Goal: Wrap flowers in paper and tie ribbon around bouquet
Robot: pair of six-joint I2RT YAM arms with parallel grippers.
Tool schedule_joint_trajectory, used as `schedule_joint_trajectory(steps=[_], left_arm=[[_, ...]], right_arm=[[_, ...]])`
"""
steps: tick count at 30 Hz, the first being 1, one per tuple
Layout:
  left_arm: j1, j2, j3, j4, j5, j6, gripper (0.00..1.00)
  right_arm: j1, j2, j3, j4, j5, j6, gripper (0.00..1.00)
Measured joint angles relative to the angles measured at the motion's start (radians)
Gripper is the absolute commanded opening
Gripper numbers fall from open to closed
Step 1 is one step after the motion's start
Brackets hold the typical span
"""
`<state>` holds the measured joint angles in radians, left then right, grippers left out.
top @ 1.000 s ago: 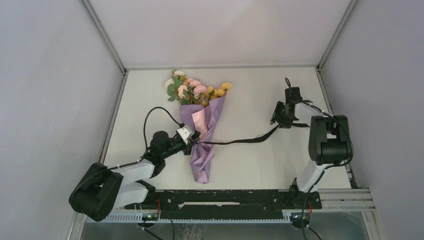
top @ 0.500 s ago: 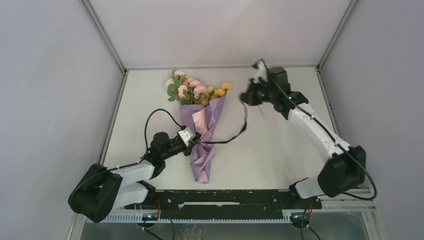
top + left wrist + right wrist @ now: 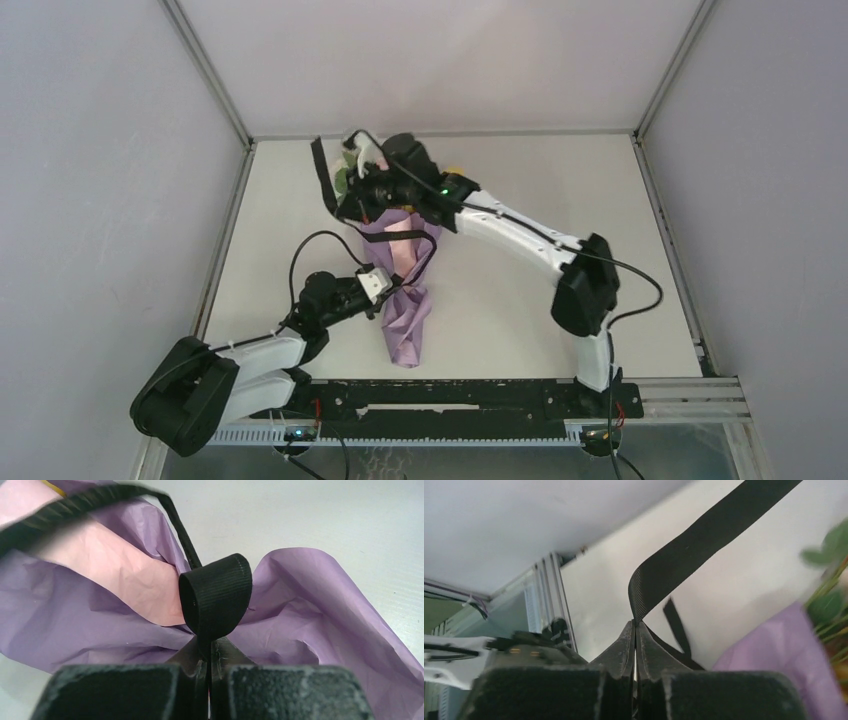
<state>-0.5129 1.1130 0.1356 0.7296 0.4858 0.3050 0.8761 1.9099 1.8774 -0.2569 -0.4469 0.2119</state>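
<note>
Ribbon (image 3: 216,595) was the matter in hand, as we judged it: the paper (image 3: 320,605) was already wrapped round the flowers (image 3: 831,542), so only the tying was left. We saw the left claw (image 3: 207,655) clenched on a short folded loop of the ribbon, right against the pinched waist of the bouquet (image 3: 405,310). Purple paper bulged on both sides of it, and the pink inner fold showed to its left. The right claw (image 3: 635,630) was clenched on another stretch of the ribbon, held up over the bloom end, with a loose length hanging to the left of the blooms.

The bouquet lay on the table (image 3: 520,300), left of centre, its long axis running near to far. Its pointed foot faced the arms' bases and its blooms faced the back wall, mostly hidden under the right arm in the overhead view.

Next, we thought, the right claw would need to bring its length down and around the waist, crossing the held loop. That called for steady tension, but no pull hard enough to drag the bouquet or tear the thin paper.
</note>
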Motion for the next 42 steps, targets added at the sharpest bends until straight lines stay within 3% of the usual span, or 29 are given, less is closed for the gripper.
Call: schedule_joint_trajectory(steps=[4,11,14,18,21,31,36,40,42], left_arm=[[-0.006,-0.018,-0.010,0.000,0.000,0.010,0.00],[-0.008,-0.021,-0.010,0.000,-0.001,0.010,0.00],[-0.009,-0.021,-0.010,0.000,-0.003,0.010,0.00],[-0.009,-0.019,-0.010,0.000,-0.004,0.010,0.00],[-0.009,-0.014,-0.010,-0.001,-0.004,0.010,0.00],[-0.009,-0.013,-0.009,-0.014,-0.004,0.010,0.00],[-0.009,-0.009,-0.009,-0.017,-0.004,0.010,0.00],[-0.009,-0.005,-0.009,-0.023,-0.004,0.010,0.00],[-0.009,-0.005,-0.009,-0.025,-0.004,0.010,0.00]], right_arm=[[0.003,0.130,0.011,-0.099,0.000,0.034,0.40],[-0.013,0.133,0.073,-0.266,0.018,-0.052,0.57],[-0.047,-0.045,-0.128,-0.190,-0.016,-0.100,0.58],[-0.118,-0.388,-0.547,0.010,-0.097,-0.133,0.62],[-0.130,-0.484,-0.702,0.106,-0.127,-0.136,0.64],[-0.071,-0.309,-0.787,0.224,-0.213,-0.147,0.60],[-0.070,-0.273,-0.787,0.271,-0.254,-0.142,0.49],[-0.068,-0.242,-0.787,0.272,-0.265,-0.135,0.47],[-0.069,-0.230,-0.787,0.272,-0.265,-0.135,0.35]])
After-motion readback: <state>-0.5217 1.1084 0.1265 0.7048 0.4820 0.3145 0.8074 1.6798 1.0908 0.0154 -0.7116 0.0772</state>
